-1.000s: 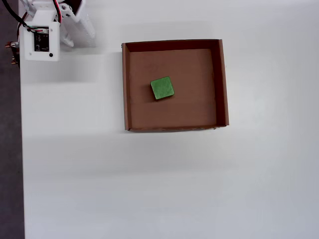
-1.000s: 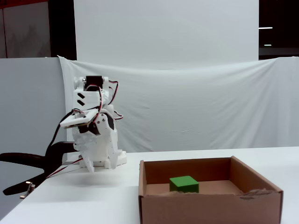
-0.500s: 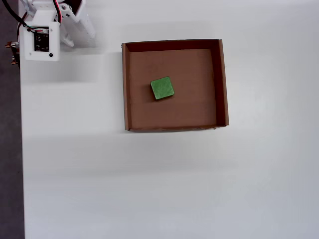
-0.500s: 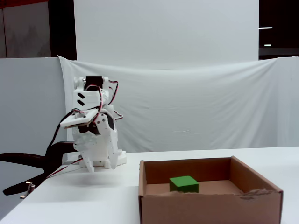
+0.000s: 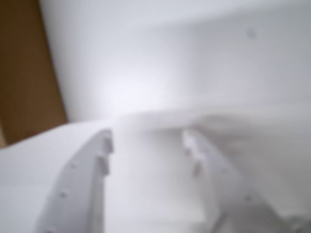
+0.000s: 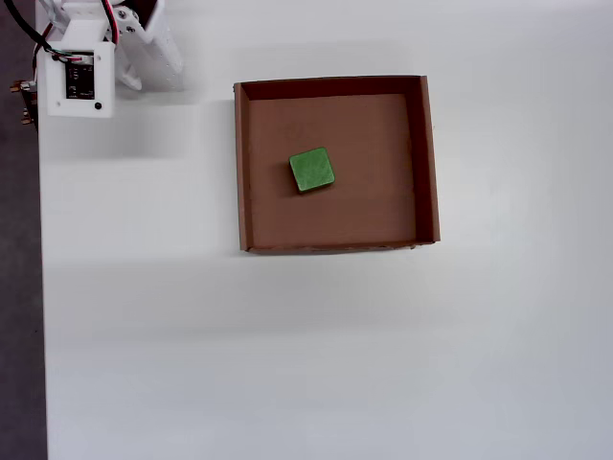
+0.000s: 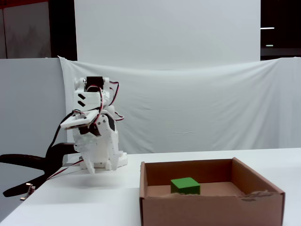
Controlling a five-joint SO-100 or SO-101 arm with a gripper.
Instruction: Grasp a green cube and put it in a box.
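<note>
The green cube (image 6: 312,170) lies flat on the floor of the box (image 6: 427,163), a little left of its middle in the overhead view. In the fixed view the green cube (image 7: 185,185) shows behind the front wall of the box (image 7: 211,210). The white arm (image 6: 105,53) is folded up at the table's top left corner, far from the box. In the blurred wrist view my gripper (image 5: 148,144) is open, its two white fingers (image 5: 99,155) wide apart over bare white surface, holding nothing.
The white table (image 6: 287,355) ends at its left edge against dark floor (image 6: 17,287). A white cloth backdrop (image 7: 197,108) hangs behind. The black legs of a chair base stick out at the left. A blurred brown area (image 5: 24,73) fills the wrist view's left side.
</note>
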